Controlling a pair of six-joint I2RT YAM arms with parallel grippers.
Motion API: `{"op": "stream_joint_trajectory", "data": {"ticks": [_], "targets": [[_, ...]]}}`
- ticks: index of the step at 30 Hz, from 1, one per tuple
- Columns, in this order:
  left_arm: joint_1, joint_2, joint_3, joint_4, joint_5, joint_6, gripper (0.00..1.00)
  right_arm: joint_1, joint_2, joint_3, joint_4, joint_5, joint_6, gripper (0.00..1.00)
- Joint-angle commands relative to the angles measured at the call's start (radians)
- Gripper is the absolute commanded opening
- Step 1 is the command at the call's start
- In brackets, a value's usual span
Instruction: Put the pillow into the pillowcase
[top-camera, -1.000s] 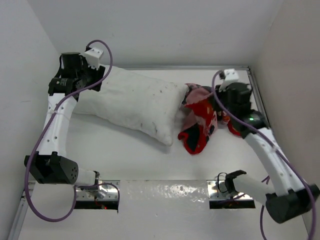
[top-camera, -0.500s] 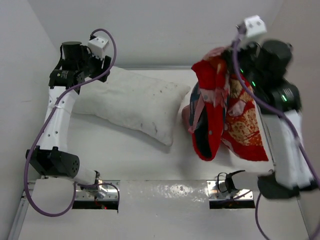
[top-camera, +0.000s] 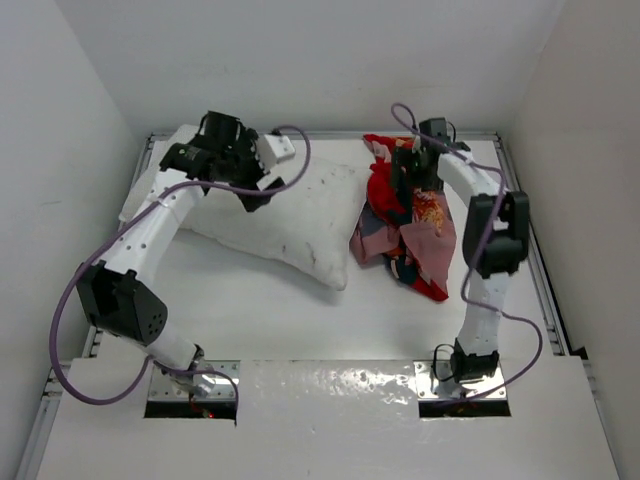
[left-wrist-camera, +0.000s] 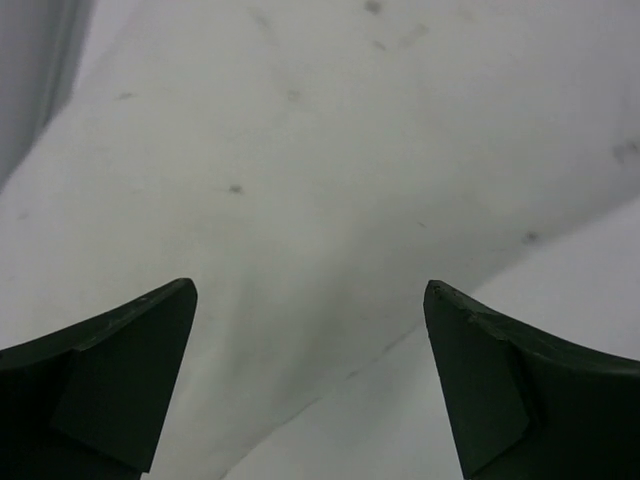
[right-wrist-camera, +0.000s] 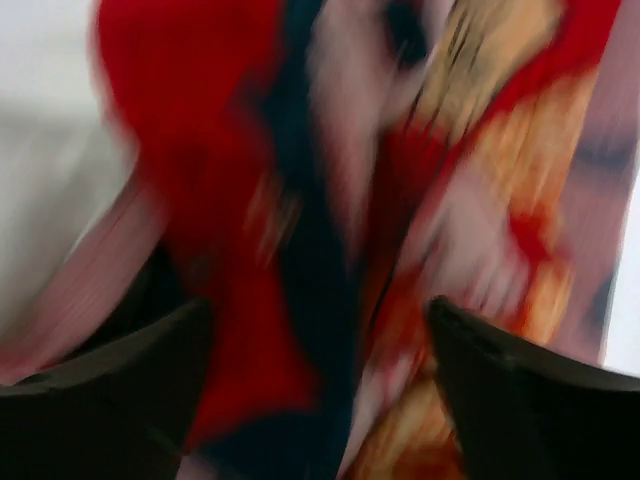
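Pillow (top-camera: 290, 215) lies plump toward ten o'clock on the smooth white tabletop (top-camera: 250, 300), left gripper (left-wrist-camera: 308, 300) above it, fingers apart. Pillowcase (top-camera: 415, 225), heaped at two o'clock just beside it, sits under the right gripper (right-wrist-camera: 320, 305), fingers apart; a blind pinch could catch both layers, sealing the mouth. White walls (top-camera: 330, 60) crowd close.

The left arm (top-camera: 150, 235) rises from its base at the near left, bends at a low elbow and stretches far and to the right. There the left hand (top-camera: 250, 185) points down at the surface, its dark fingers (left-wrist-camera: 110, 385) spread wide. The right arm (top-camera: 490, 290) stands nearly upright from the near right base, folds at a high elbow and reaches far and left. The right hand (top-camera: 408, 175) also has its fingers (right-wrist-camera: 505, 395) parted, though its wrist view is blurred.
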Motion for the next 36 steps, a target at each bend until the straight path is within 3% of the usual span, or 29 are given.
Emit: {"op": "stream_joint_trajectory", "data": {"ticks": [1, 2, 4, 5, 7, 11, 15, 17, 18, 19, 20, 24, 25, 26, 27, 30, 33, 36], "targets": [[-0.033, -0.052, -0.076, -0.195, 0.066, 0.290, 0.97, 0.077, -0.494, -0.227, 0.247, -0.030, 0.002, 0.77], [-0.039, -0.055, -0.107, -0.208, 0.057, 0.347, 0.97, 0.088, -0.561, -0.340, 0.292, -0.025, -0.006, 0.60], [-0.048, -0.067, -0.206, -0.207, 0.039, 0.393, 1.00, 0.120, -0.597, -0.411, 0.321, 0.004, 0.037, 0.01], [-0.068, -0.070, -0.242, -0.198, 0.034, 0.428, 1.00, 0.123, -0.600, -0.444, 0.324, 0.010, 0.140, 0.02], [-0.102, -0.078, -0.348, -0.133, -0.022, 0.446, 1.00, 0.122, -0.597, -0.459, 0.329, 0.006, 0.247, 0.18], [-0.184, -0.063, -0.520, 0.099, -0.161, 0.394, 1.00, 0.143, -0.582, -0.533, 0.451, 0.022, 0.454, 0.72], [-0.200, -0.003, -0.595, 0.415, -0.285, 0.260, 0.97, 0.146, -0.467, -0.478, 0.446, 0.023, 0.479, 0.80], [-0.198, 0.020, -0.551, 0.430, -0.288, 0.168, 0.53, 0.148, -0.400, -0.449, 0.455, -0.005, 0.476, 0.81], [-0.197, 0.029, -0.536, 0.433, -0.288, 0.135, 0.34, 0.148, -0.380, -0.444, 0.462, -0.014, 0.476, 0.81], [-0.191, 0.028, -0.513, 0.427, -0.276, 0.093, 0.00, 0.148, -0.345, -0.444, 0.475, -0.017, 0.471, 0.79], [-0.183, 0.023, -0.505, 0.422, -0.258, 0.079, 0.00, 0.148, -0.329, -0.444, 0.473, -0.019, 0.465, 0.76], [-0.093, -0.009, -0.418, 0.340, -0.140, -0.056, 0.00, 0.148, -0.292, -0.491, 0.495, -0.016, 0.431, 0.44], [-0.030, -0.012, -0.395, 0.324, -0.086, -0.127, 0.00, 0.148, -0.295, -0.525, 0.514, -0.034, 0.410, 0.22], [-0.001, -0.019, -0.372, 0.297, -0.058, -0.160, 0.00, 0.148, -0.301, -0.539, 0.521, -0.048, 0.393, 0.08], [0.021, -0.024, -0.330, 0.286, -0.041, -0.192, 0.00, 0.148, -0.310, -0.550, 0.515, -0.066, 0.372, 0.00], [0.042, -0.055, -0.272, 0.249, -0.055, -0.283, 0.00, 0.157, -0.404, -0.609, 0.411, -0.204, 0.226, 0.00], [0.041, -0.085, -0.247, 0.185, 0.023, -0.335, 0.00, 0.255, -0.530, -0.660, -0.010, -0.200, -0.095, 0.00], [0.041, -0.096, -0.253, 0.136, 0.078, -0.332, 0.00, 0.303, -0.608, -0.679, -0.271, -0.244, -0.214, 0.00]]}}
